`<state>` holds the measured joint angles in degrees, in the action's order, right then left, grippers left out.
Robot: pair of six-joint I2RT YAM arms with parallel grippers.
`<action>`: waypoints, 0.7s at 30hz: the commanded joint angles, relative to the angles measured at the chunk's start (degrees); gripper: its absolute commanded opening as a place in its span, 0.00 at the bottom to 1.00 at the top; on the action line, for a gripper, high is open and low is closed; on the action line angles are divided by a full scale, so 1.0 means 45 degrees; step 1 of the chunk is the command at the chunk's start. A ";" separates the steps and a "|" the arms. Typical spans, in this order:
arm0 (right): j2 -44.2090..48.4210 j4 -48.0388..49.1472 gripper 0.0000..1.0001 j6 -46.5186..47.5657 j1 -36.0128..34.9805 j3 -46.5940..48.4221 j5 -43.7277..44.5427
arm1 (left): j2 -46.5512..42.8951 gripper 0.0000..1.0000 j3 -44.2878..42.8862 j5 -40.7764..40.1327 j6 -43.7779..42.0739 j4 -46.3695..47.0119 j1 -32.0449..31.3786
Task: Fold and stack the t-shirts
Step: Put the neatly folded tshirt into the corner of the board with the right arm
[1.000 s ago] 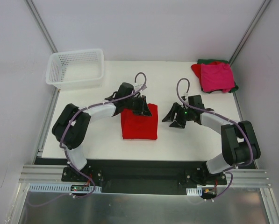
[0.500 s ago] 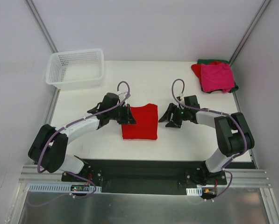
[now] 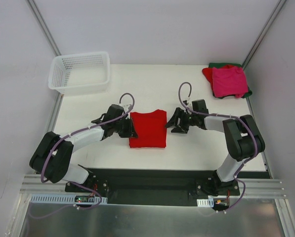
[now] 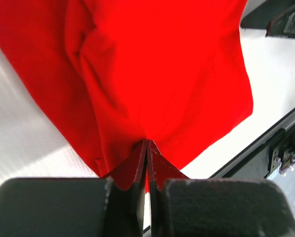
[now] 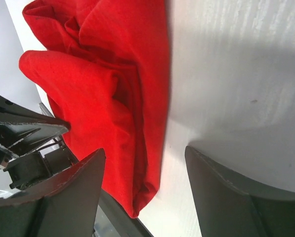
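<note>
A bright red t-shirt (image 3: 148, 129) lies folded into a rectangle in the middle of the table. My left gripper (image 3: 132, 130) sits low at its left edge, and in the left wrist view its jaws (image 4: 147, 144) are shut, with the red cloth (image 4: 162, 74) puckering into their tips. My right gripper (image 3: 170, 124) is at the shirt's right edge, open. In the right wrist view its fingers (image 5: 73, 187) straddle the folded edge (image 5: 137, 148) without gripping it. At the back right lies a pile with a magenta-pink shirt (image 3: 230, 81) on top of a red one (image 3: 207, 73) and a dark green one (image 3: 218, 64).
A white mesh basket (image 3: 80, 72) stands at the back left corner of the white table (image 3: 152, 86). Grey walls close in on both sides, and a black rail (image 3: 147, 177) runs along the near edge by the arm bases.
My left gripper slid from over the shirt's top down to its left edge and shut there. My right gripper moved left up to the shirt's right edge and stayed open.
</note>
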<state>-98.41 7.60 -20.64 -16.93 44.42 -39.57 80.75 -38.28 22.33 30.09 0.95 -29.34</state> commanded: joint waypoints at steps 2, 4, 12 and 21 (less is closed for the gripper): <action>-0.0591 -0.0243 0.70 0.0271 -0.0183 0.0011 0.0630 | -0.0698 0.00 -0.0260 -0.0216 -0.0552 -0.0152 0.0543; -0.0611 -0.0243 0.70 0.0291 -0.0242 0.0050 0.0630 | -0.0796 0.00 -0.0476 -0.0215 -0.0669 -0.0153 0.0719; -0.0826 -0.0243 0.70 0.0271 -0.0301 0.0108 0.0552 | -0.0016 0.00 -0.1414 0.0175 -0.0983 0.0354 0.1130; -0.1099 -0.0223 0.70 0.0310 -0.0320 0.0108 0.0610 | 0.1469 0.00 -0.1162 0.0683 -0.0787 0.1604 0.1150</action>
<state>-100.38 9.30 -21.04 -17.78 45.43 -41.41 85.69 -43.70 23.62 27.20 4.49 -24.64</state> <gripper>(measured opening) 0.695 0.003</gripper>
